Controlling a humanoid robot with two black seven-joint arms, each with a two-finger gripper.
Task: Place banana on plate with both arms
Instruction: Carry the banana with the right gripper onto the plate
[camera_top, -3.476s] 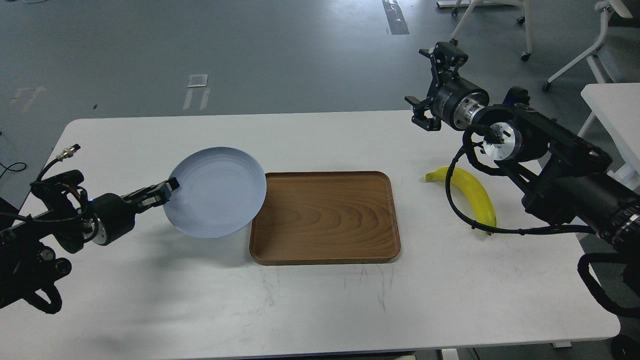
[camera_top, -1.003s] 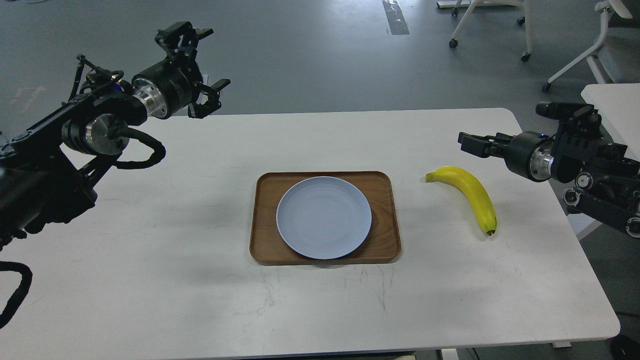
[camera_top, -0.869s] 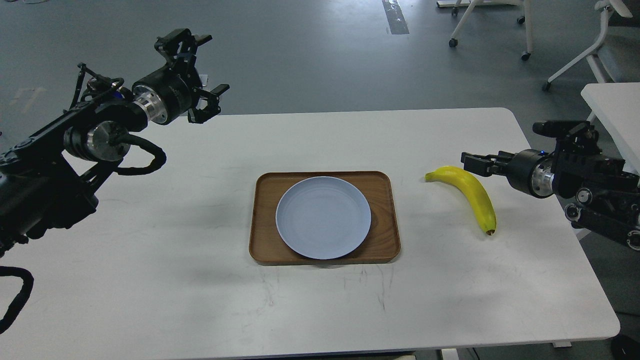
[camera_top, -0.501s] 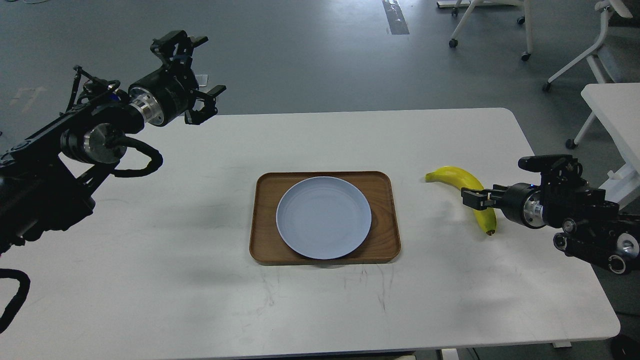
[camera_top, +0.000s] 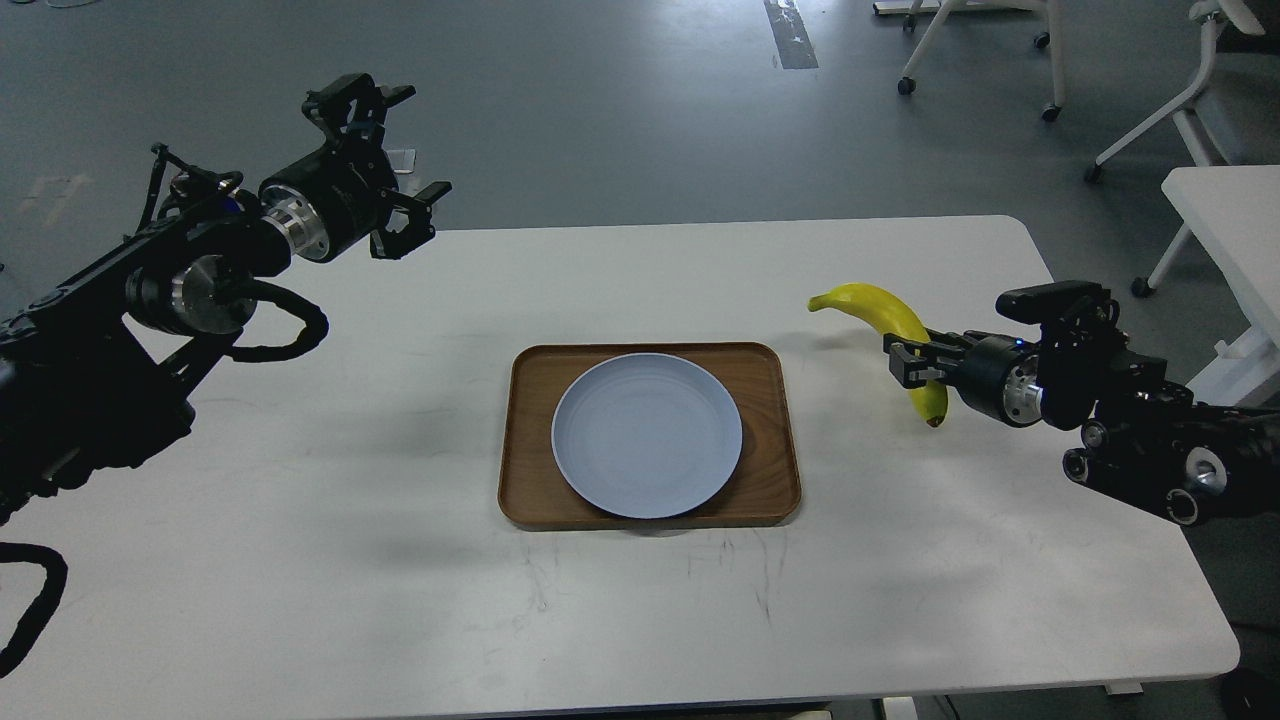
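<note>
Right pincer (camera_top: 912, 362): clenched on the banana (camera_top: 885, 318), gripping it past the middle, toward the dark tip; the pincer is small and dark from here, so I judge the hold from how the fruit hangs.
Banana: lifted off the surface (camera_top: 420, 600), its shadow lying below it, stem end up and toward the tray, tip hanging under my pincer. It is right of the wooden tray (camera_top: 775, 500) and well apart from the plate (camera_top: 647, 435).
Plate: sits inside the tray, bare, near its middle.
Left pincer (camera_top: 385, 150): released and spread, holding nothing, raised above the far left corner of the surface.
Risk, swing: most of the fruit's length sticks out on one side of my grip, so a quick sweep left could pivot it between the fingers or shake it loose.
Risk, tray rim: if I carry low, the hanging tip could catch the raised edge and push the tray and plate.
Risk, landing: released too high or tilted, the curved fruit may roll off the shallow plate onto the tray.
Risk, left arm: I judge it far enough away not to collide.
</note>
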